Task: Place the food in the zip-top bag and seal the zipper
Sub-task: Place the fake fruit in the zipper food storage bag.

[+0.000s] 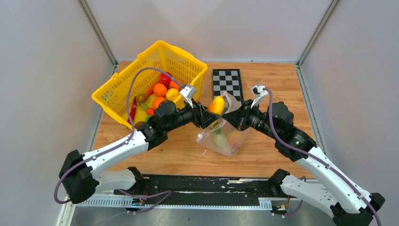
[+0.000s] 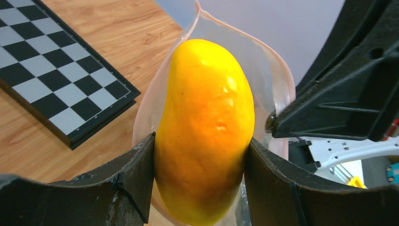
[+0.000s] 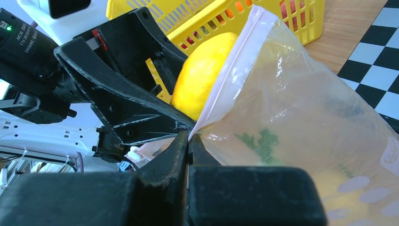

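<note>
**Mango at the bag's mouth**

Our left fingers [image 2: 136,169] are clamped on the toy mango [image 2: 204,122], which sits at the open mouth of the zip-top bag [image 3: 301,117]. Our right fingers [image 3: 171,157] are pinched together on the zipper [image 3: 230,70] edge. Other food [image 1: 228,139] lies inside the bag.

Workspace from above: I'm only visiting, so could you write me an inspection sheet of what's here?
Surface: wooden table.
Job's things: zip-top bag at centre, some food already inside; zipper open.
Clutter: yellow basket holding more toy produce; checkerboard behind the bag.
Hands: left hand grips a mango at the bag's mouth; right hand shut on the bag's mouth edge.
Cables: a purple cable runs along each arm.
Surroundings: grey walls on three sides.
</note>
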